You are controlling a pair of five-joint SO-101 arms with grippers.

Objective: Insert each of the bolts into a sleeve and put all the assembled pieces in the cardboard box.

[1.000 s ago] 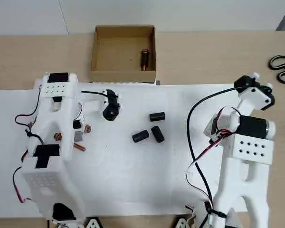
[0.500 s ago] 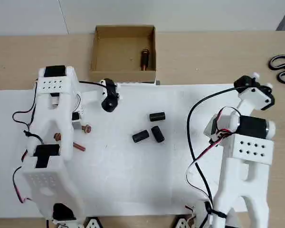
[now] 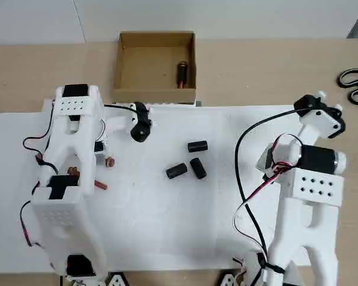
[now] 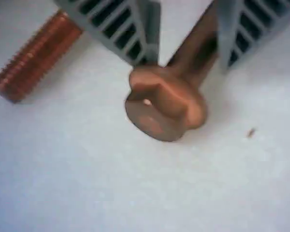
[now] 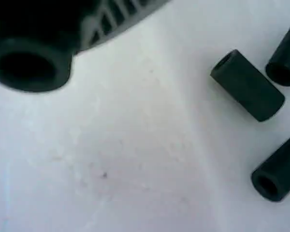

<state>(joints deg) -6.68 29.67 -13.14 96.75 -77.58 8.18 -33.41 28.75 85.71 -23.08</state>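
From above, a pale wooden bench (image 3: 256, 65) carries a white foam sheet (image 3: 167, 226), and scissors (image 3: 355, 83) lie out at 2 o'clock. The cardboard box (image 3: 146, 65) sits at the sheet's 12 o'clock. One assembled piece (image 3: 182, 72) stands inside it against the 3 o'clock wall. Three black sleeves (image 3: 197, 146) cluster mid-sheet, and copper bolts (image 3: 98, 185) lie at 9 o'clock beside the left arm.

At the left wrist, the left claw (image 4: 188, 62) stands apart, straddling the shank of a flange-headed bolt (image 4: 164, 104) on the sheet. A second bolt (image 4: 36, 53) lies just beside it, threads showing.

At the right wrist, the right claw (image 5: 63, 34) is clamped on a lifted sleeve (image 5: 26, 65), with the three loose ones well apart from it.
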